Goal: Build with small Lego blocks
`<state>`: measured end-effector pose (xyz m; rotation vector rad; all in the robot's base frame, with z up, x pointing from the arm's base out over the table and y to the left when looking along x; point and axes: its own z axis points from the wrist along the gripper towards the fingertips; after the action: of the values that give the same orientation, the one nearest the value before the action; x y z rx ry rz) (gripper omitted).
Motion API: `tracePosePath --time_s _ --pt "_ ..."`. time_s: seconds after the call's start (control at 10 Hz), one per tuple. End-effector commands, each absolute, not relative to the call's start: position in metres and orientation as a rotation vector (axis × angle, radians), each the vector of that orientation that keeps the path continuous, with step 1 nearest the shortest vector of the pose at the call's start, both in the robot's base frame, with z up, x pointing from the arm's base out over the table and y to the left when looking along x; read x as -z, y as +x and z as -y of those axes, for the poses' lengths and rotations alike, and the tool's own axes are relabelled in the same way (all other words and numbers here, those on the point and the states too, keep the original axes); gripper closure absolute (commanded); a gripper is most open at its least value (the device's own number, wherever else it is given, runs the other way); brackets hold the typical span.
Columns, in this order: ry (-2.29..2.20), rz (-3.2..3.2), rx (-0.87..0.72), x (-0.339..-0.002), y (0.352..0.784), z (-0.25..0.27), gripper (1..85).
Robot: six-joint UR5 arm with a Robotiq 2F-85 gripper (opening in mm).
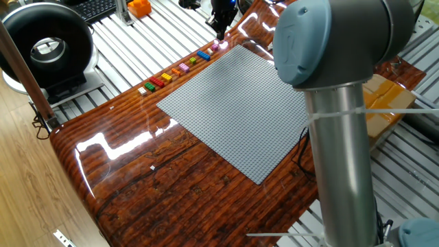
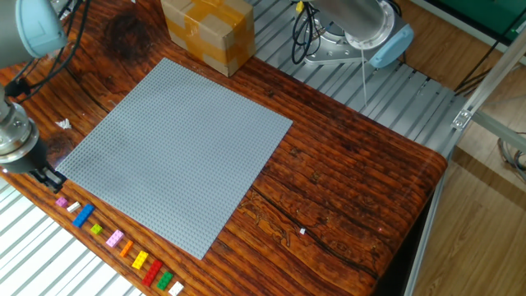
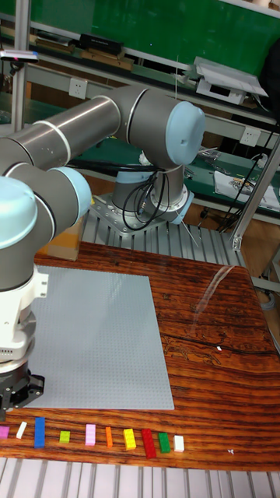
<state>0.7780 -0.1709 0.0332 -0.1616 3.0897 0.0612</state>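
Claw (image 2: 51, 176) low over the pink end of the small Lego blocks (image 3: 93, 436). Finger spacing cannot be told. Blocks line the bench (image 2: 345, 164) edge beside the grey baseplate (image 2: 177, 148).

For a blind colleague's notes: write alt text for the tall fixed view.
A grey-and-blue robot arm reaches down at the left, its gripper just above the left end of a row of small Lego blocks along the wooden table's near edge. A large grey baseplate lies bare behind the row.

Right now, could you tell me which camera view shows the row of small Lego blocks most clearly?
The tall fixed view: the small Lego blocks run straight across, evenly spaced, colours distinct. The other fixed view shows them diagonally, at its bottom edge; the remaining view shows them far off and tiny.
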Motion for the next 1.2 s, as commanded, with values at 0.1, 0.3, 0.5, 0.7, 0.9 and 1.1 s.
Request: tracePosePath --time_s 0.1,0.3,0.5,0.7,0.9,1.1 --pt "-0.176 -3.079 -0.103 -0.031 0.779 0.160 32.7" --pt "-0.098 -3.085 -0.134 -0.032 0.781 0.155 29.7" --pt "-0.056 -3.093 -0.107 -0.031 0.780 0.160 29.0" --pt "-0.058 -3.074 -0.101 -0.030 0.787 0.163 27.3" --pt "-0.062 -3.060 -0.083 -0.023 0.794 0.168 28.0" --pt "-0.056 -3.061 -0.056 -0.019 0.796 0.175 31.0"
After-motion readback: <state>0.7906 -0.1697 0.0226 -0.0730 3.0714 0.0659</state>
